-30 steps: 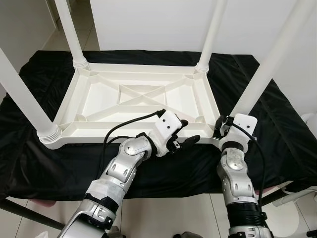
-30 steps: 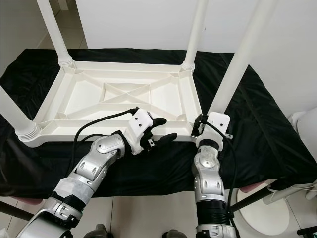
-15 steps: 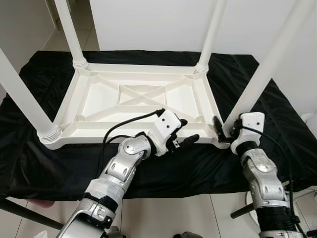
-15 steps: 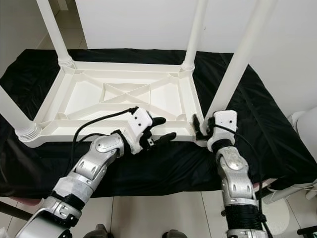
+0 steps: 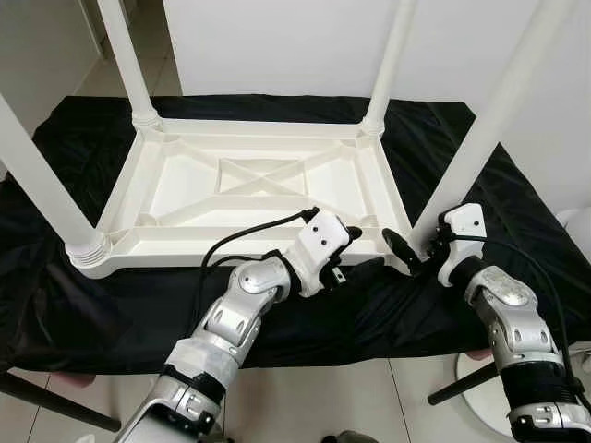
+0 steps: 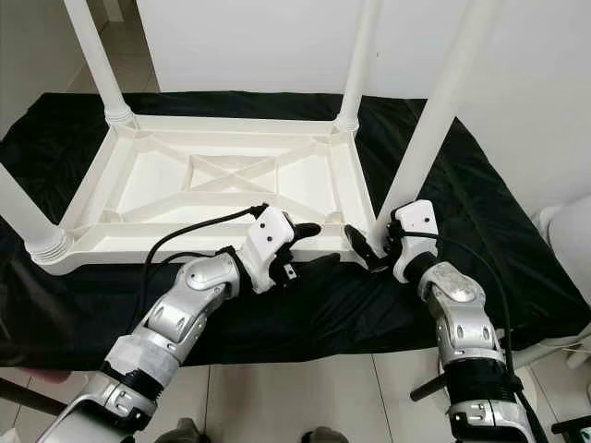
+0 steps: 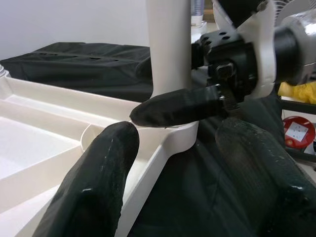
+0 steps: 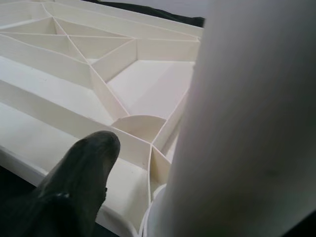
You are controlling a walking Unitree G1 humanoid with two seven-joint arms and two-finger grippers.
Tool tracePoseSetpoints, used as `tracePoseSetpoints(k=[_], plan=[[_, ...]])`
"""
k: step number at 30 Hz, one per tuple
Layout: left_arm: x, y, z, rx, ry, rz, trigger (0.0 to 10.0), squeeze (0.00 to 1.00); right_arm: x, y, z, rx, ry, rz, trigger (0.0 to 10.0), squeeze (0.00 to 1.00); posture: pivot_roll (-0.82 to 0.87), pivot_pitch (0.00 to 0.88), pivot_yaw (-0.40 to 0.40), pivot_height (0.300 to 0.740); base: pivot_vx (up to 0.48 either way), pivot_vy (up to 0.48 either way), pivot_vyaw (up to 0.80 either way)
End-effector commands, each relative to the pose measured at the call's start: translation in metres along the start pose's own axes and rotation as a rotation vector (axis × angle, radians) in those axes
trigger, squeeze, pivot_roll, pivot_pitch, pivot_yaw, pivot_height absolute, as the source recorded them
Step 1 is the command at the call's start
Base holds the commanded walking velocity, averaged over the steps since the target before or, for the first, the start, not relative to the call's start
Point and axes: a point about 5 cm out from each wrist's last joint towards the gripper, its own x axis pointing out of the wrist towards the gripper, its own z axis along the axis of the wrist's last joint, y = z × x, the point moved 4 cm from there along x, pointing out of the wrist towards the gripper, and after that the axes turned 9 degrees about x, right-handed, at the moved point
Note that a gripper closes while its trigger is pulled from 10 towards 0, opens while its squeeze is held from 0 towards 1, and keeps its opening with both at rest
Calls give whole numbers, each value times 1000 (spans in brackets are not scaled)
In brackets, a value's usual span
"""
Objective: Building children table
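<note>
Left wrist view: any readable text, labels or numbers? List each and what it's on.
No readable text.
Red round object at the frame edge, beyond the black cloth: carries a white square patch, possibly a label, too small and blurred to read.
Upturned white table, its legs and both grippers: no print that I can make out.

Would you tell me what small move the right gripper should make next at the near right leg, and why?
Probably close the right gripper on the near right leg near its base. Its fingers are open around that leg at the corner of the upturned tabletop, while the left gripper straddles the near rim, seemingly steadying it.
</note>
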Motion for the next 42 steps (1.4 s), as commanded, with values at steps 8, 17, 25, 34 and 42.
tracePoseSetpoints(k=[8,17,25,34,42], plan=[[1,-4,0,-4,2,-16,10000,0,-1,8,-20,39,71,73,0,0,11,0,-36,740,0,0,0],[0,-4,-1,0,12,-23,10000,0,-7,-2,-23,68,49,3,10000,0,1,0,-28,740,0,0,0],[-1,-4,-1,-4,13,-23,10000,0,-12,-21,-17,117,-23,-305,10000,0,-2,0,-27,740,0,0,0],[-1,-4,-3,-8,18,-22,10000,0,-16,-16,-13,205,-79,-537,10000,0,-9,0,-30,740,0,0,0],[0,-4,-3,-10,18,-26,10000,0,-23,3,-16,258,-102,-949,10000,0,-13,0,-35,740,0,0,0]])
